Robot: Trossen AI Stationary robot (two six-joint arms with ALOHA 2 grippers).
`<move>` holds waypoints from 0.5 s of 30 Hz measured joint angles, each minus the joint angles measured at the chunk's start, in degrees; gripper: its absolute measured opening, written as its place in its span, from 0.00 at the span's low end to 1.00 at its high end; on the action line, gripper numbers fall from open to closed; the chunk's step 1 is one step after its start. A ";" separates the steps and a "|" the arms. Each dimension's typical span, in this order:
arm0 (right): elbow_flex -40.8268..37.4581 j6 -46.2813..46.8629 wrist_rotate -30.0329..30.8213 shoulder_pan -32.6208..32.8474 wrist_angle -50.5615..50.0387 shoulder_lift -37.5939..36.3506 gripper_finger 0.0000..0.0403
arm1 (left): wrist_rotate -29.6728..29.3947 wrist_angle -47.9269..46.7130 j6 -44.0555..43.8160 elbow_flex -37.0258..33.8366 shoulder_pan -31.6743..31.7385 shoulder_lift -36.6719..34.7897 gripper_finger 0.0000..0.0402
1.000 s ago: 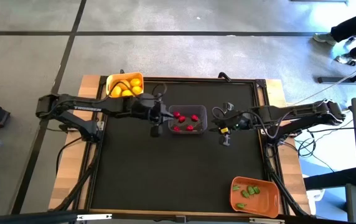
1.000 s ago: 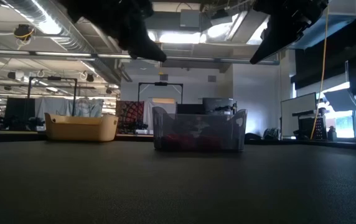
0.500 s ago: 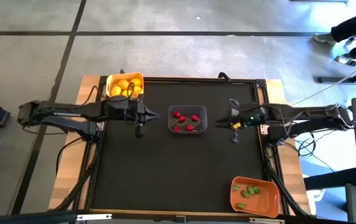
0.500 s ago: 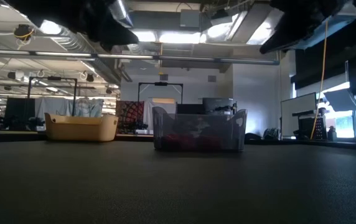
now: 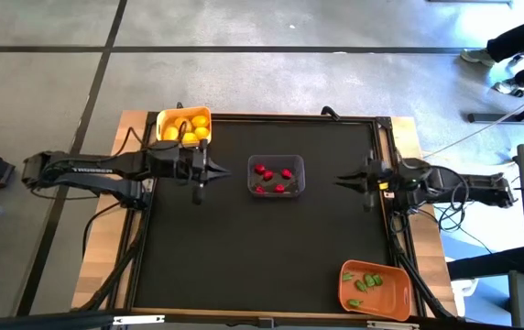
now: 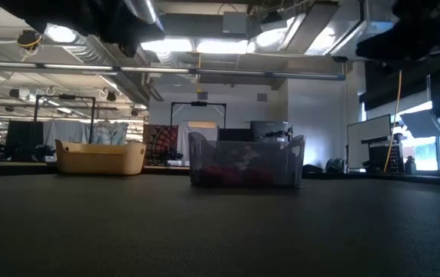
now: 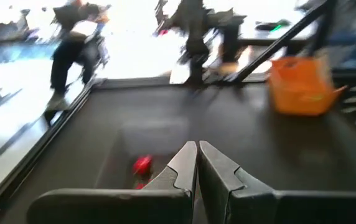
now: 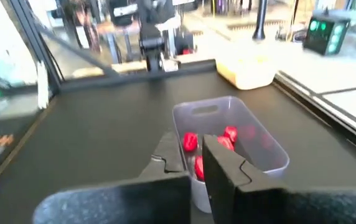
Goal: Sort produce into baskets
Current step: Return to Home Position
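The clear basket point(image 5: 276, 159) holds the red pieces point(image 5: 262, 170). The left gripper point(image 7: 197, 149) hangs above the desk point(image 5: 244, 257) just left of that basket, fingers pressed together and empty. The right gripper point(image 8: 187, 146) hangs well to the basket's right, fingers narrowly parted, holding nothing.

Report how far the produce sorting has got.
Sorting looks done: lemons in the yellow basket, red pieces in the clear basket, green pieces in the orange basket, no loose produce on the mat. In hand: nothing; left claw and right claw hover empty either side of the clear basket. Left: probably only parking both claws.
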 joint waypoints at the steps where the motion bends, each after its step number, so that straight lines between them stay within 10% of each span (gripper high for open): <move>1: -1.26 0.42 0.00 0.00 -0.04 -2.56 0.05 | 1.83 1.98 0.36 -0.61 0.00 -0.28 0.03; 15: -14.13 1.46 -1.09 0.01 3.82 -20.06 0.05 | 6.92 10.74 -4.17 -12.27 -0.01 -16.05 0.03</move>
